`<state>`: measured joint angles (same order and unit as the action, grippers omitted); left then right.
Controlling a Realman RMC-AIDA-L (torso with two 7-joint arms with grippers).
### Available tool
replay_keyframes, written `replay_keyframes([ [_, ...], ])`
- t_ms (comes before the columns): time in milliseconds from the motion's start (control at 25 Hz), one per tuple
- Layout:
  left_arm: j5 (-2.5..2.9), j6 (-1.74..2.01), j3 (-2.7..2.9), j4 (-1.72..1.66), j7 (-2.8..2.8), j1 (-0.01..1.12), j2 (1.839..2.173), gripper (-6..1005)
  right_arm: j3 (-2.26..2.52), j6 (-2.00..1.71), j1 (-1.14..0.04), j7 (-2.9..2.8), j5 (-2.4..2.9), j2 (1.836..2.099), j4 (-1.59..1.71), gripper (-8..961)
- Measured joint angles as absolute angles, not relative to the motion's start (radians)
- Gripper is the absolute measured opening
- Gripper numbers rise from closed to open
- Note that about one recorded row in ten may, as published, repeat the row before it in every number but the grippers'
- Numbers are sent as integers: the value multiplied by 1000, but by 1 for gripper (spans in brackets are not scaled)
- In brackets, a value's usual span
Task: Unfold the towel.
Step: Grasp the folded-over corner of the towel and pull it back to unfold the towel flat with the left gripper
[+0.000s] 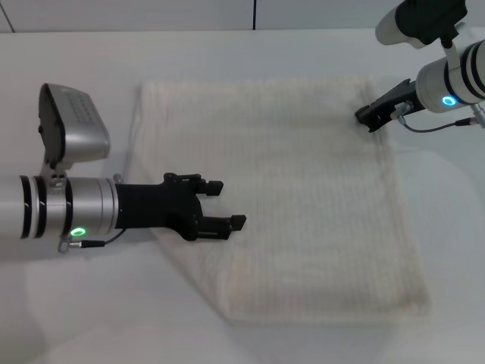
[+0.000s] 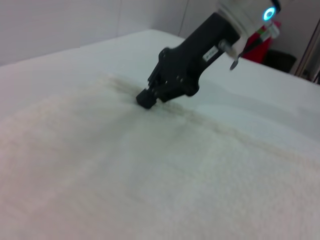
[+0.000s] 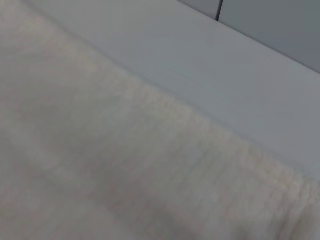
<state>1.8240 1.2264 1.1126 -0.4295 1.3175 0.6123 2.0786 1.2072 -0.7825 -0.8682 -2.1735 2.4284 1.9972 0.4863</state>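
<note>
The cream-white towel lies spread out flat on the white table. My left gripper is open and empty, hovering over the towel's left part near its front left edge. My right gripper reaches in from the right to the towel's right edge near the far right corner. In the left wrist view the right gripper has its fingers together with the tip down on the towel at its hem. The right wrist view shows the towel and its edge, with the table and wall beyond.
Bare white table surrounds the towel on all sides. A wall with a dark vertical seam runs along the table's far edge. Red and dark objects stand off the table beyond the right arm.
</note>
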Motion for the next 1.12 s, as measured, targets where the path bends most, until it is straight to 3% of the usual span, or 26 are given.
replay_keyframes([
  [680, 1769, 1202, 1234, -440, 1304, 603, 2079, 751, 1201, -784, -872, -2174, 2428, 1996, 486, -3],
  [1120, 1769, 1208, 1234, -442, 1270, 603, 2079, 297, 1199, -781, -877, -2174, 2428, 1994, 486, -3],
])
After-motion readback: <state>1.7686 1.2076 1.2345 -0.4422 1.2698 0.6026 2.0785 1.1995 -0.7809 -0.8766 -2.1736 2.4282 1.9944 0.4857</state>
